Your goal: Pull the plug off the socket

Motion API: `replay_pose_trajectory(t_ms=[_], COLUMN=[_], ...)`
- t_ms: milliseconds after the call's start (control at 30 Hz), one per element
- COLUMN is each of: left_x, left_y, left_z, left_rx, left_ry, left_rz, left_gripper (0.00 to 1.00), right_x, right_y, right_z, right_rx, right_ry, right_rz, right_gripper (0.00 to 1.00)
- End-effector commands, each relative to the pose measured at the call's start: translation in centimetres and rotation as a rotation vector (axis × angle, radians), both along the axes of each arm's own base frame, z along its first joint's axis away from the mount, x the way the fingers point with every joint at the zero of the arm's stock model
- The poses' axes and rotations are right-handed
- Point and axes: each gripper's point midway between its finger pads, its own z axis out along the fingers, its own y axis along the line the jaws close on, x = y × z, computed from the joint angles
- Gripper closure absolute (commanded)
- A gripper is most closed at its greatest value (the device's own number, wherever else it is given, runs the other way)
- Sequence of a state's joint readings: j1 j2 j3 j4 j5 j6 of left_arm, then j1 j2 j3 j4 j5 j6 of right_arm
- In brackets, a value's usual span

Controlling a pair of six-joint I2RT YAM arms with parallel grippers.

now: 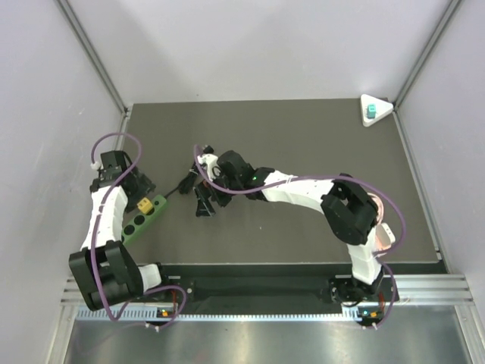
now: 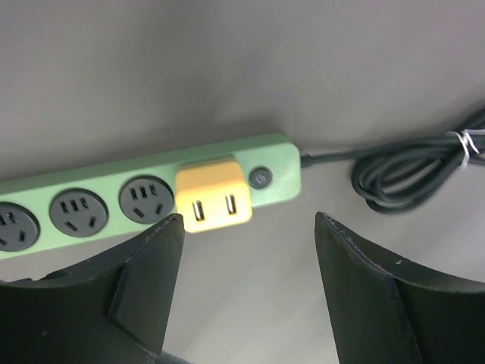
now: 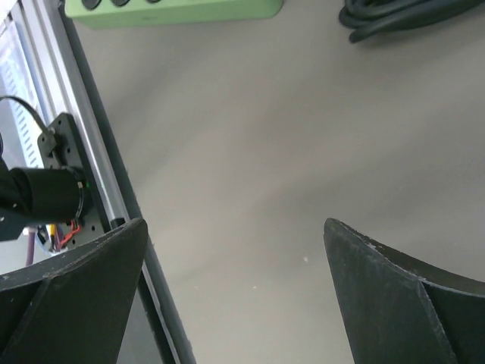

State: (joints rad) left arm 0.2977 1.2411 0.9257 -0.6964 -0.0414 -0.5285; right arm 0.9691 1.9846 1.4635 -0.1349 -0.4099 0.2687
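The teal plug [image 1: 371, 114] sits on the white triangular socket [image 1: 381, 106] at the far right corner of the table, seen only in the top view. Both grippers are far from it. My left gripper [image 1: 142, 189] [image 2: 248, 220] is open and empty, low over the table at the left. My right gripper [image 1: 198, 196] [image 3: 236, 221] is open and empty over the middle-left of the table, with bare table between its fingers.
A green power strip [image 1: 144, 218] [image 2: 280, 163] [image 3: 174, 9] lies at the left with a yellow adapter [image 1: 143, 204] [image 2: 212, 193] plugged in, just beyond my left fingertips. Its coiled black cable [image 1: 189, 182] [image 2: 409, 171] [image 3: 409, 15] lies near my right gripper. Grey walls enclose the table.
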Motion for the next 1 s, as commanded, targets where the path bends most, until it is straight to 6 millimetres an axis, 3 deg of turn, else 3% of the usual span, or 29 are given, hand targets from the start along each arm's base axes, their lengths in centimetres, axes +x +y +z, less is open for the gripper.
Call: replay_pose_trajectory(t_ms=[0,267,533,700,733,800,833,967], left_x=[0.3,0.5,0.4,0.4,0.4,0.4,0.3,0.2], left_y=[1.4,1.5,2.1,2.2,2.2,2.1,2.0,1.6], left_z=[-0.3,-2.2,-3.1,-3.4,-3.4,-3.4,-3.4,-3.7], left_rx=[0.067,0.075,0.099,0.101,0.104,0.101,0.098,0.082], left_ry=[-0.028,0.013,0.044,0.051,0.049,0.047,0.046,0.044], left_rz=[0.034,0.020,0.019,0.020,0.017,0.012,0.010,0.000], left_gripper=[0.26,0.30,0.32,0.38,0.39,0.43,0.44,0.48], right_x=[1.6,3.2,4.1,5.1,5.3,5.7,5.8,6.1], right_y=[1.6,3.1,7.3,9.3,9.6,10.3,10.6,12.0], right_z=[2.7,2.1,1.7,2.5,1.6,2.0,0.9,0.6], right_rx=[0.095,0.127,0.250,0.299,0.291,0.311,0.308,0.362], right_ry=[-0.011,0.058,0.236,0.258,0.265,0.271,0.280,0.314], right_rz=[-0.005,-0.071,-0.120,-0.112,-0.113,-0.114,-0.112,-0.095], right_gripper=[0.00,0.00,0.01,0.12,0.13,0.18,0.20,0.34])
